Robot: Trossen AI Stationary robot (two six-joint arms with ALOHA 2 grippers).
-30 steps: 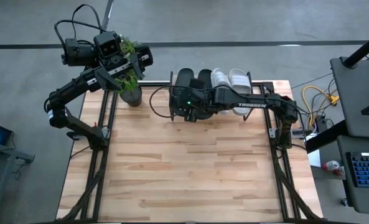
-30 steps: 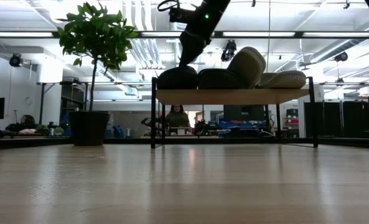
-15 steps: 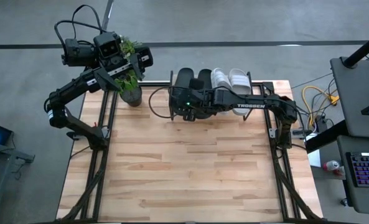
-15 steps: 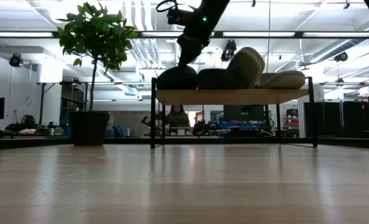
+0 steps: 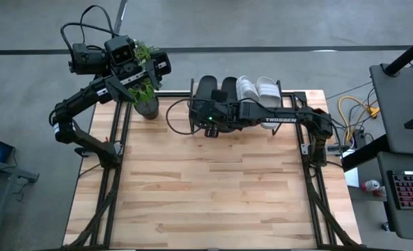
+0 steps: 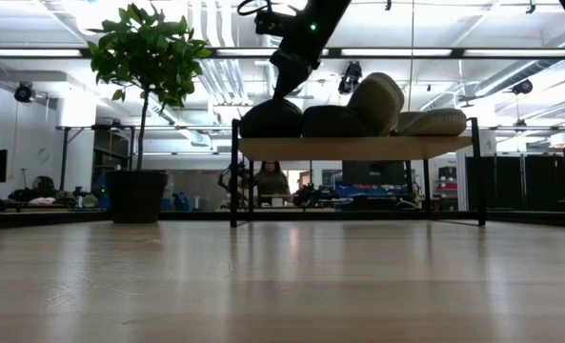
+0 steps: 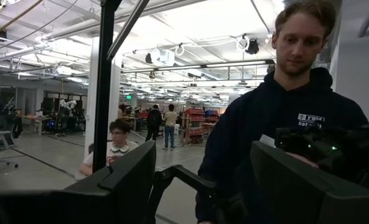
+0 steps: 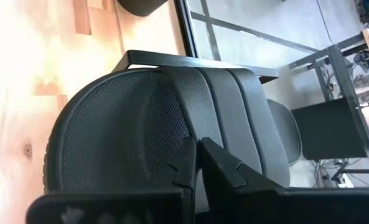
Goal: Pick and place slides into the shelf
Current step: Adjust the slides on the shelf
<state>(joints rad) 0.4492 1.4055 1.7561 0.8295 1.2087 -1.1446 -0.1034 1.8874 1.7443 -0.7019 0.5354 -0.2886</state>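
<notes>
The shelf (image 6: pixel 358 148) stands at the table's far edge, with all four slides on its plank top. The black pair (image 5: pixel 206 87) (image 5: pixel 228 86) lies at its left. The pale pair (image 5: pixel 246 87) (image 5: pixel 267 88) lies at its right, and one pale slide (image 6: pixel 377 100) leans tilted against its neighbour. My right gripper (image 8: pixel 195 163) is shut right above the leftmost black slide (image 6: pixel 271 119), over its strap (image 8: pixel 221 106). My left gripper (image 7: pixel 203 177) is open and empty, held high beyond the table's far left corner (image 5: pixel 157 64). My right gripper points down at the strap of the leftmost black slide (image 8: pixel 172 124) with its fingers shut. I cannot tell whether the fingertips touch it. The slide lies flat on the shelf top.
A potted plant (image 6: pixel 134 195) stands at the table's far left, beside the shelf (image 5: pixel 147 104). The wooden table (image 5: pixel 206 188) stretches bare toward the near edge. A person stands beyond the table in the left wrist view (image 7: pixel 296 118).
My right wrist has shifted a little toward the table's left above the leftmost black slide. The slides have stayed in place on the shelf.
</notes>
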